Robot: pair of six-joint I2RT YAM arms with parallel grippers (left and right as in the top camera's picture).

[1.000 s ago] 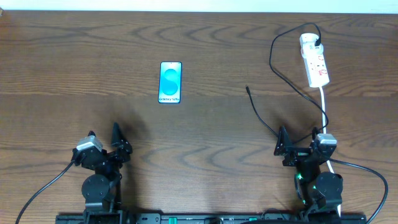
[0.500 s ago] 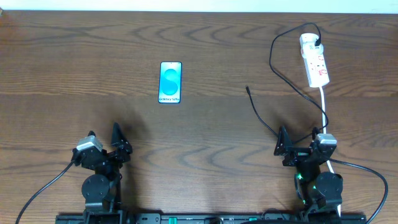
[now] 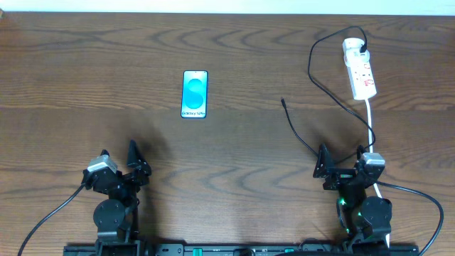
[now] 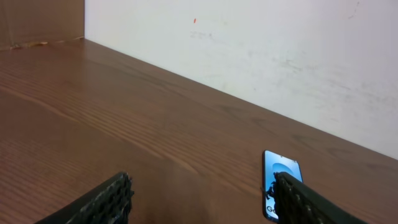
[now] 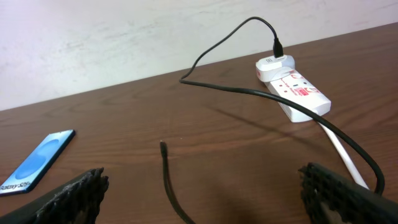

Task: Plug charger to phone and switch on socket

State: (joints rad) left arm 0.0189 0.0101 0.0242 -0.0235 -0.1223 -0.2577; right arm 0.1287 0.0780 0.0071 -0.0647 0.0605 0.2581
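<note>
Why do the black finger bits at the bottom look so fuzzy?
Left wrist view: the left gripper's fingers sit close to the lens, likely why they blur; the phone is sharper. Right wrist view: the right gripper's fingers blur too, the socket crisp. Overhead: all sharp.

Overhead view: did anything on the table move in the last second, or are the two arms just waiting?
Nothing visibly changed. The phone, the charger with its free tip lying on the wood, and the socket lie where they were. The left hand and right hand stay open and empty at the near edge.
</note>
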